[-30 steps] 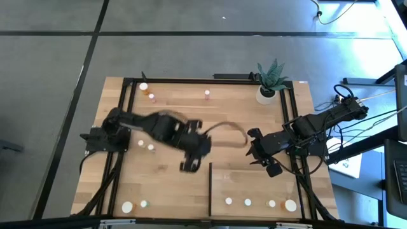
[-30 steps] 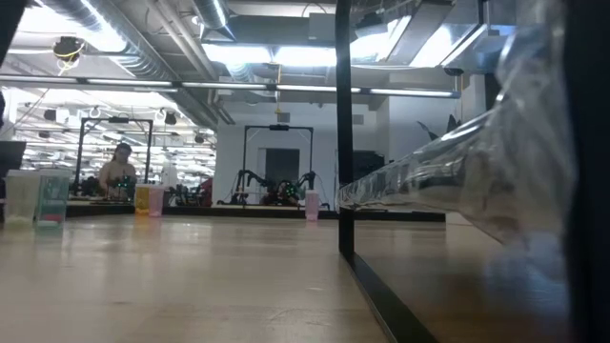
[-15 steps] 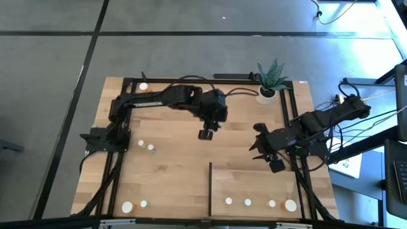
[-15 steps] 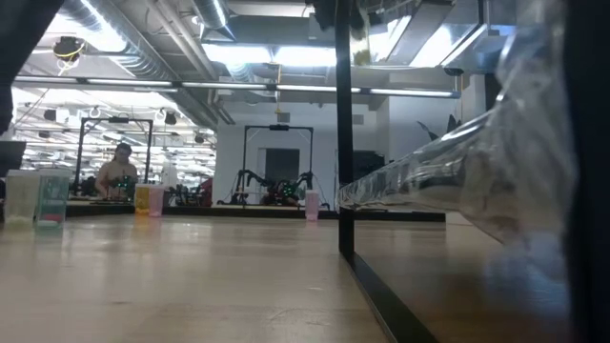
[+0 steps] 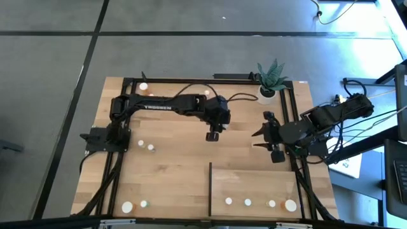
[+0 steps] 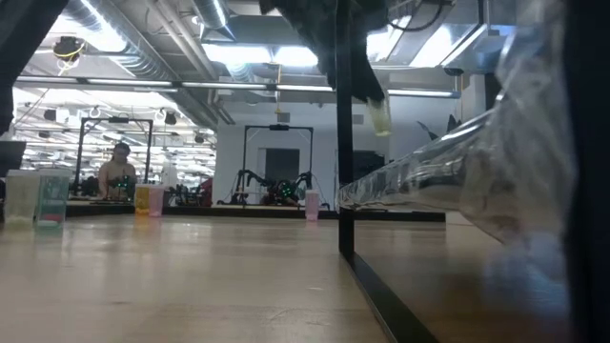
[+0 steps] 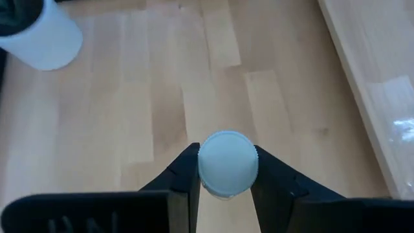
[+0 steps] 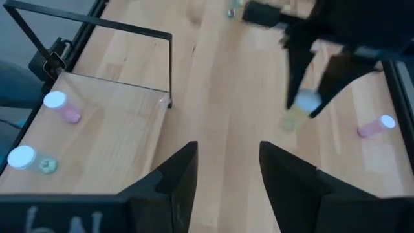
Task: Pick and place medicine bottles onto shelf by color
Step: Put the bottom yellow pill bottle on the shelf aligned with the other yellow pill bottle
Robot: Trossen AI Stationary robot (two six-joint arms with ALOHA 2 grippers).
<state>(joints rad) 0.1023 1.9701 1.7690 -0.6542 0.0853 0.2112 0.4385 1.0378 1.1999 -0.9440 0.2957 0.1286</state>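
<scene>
My left gripper hangs over the middle of the table, shut on a small bottle with a white cap and a pale yellowish body. The shelf, a light-wood panel with a dark upright edge, lies at the near right. Several small bottles stand in a row along its near side. More bottles stand on the left part of the table. My right gripper hovers open beyond the shelf's far edge, nothing between its fingers. My left gripper pinches the bottle's white cap between its two fingers, one on each side. The fingers slant down from the table's left. The body hangs below them, clear of the tabletop.
A white plant pot stands at the far right corner. A pink bottle rests on the table beyond the left gripper. Two more bottles stand at the near left. Bare planks lie between the two grippers and the shelf.
My left arm has swung toward the far edge and to the right with the bottle, then come down, so the bottle now shows in the low view. My right gripper has drawn back a little toward the far edge and turned.
</scene>
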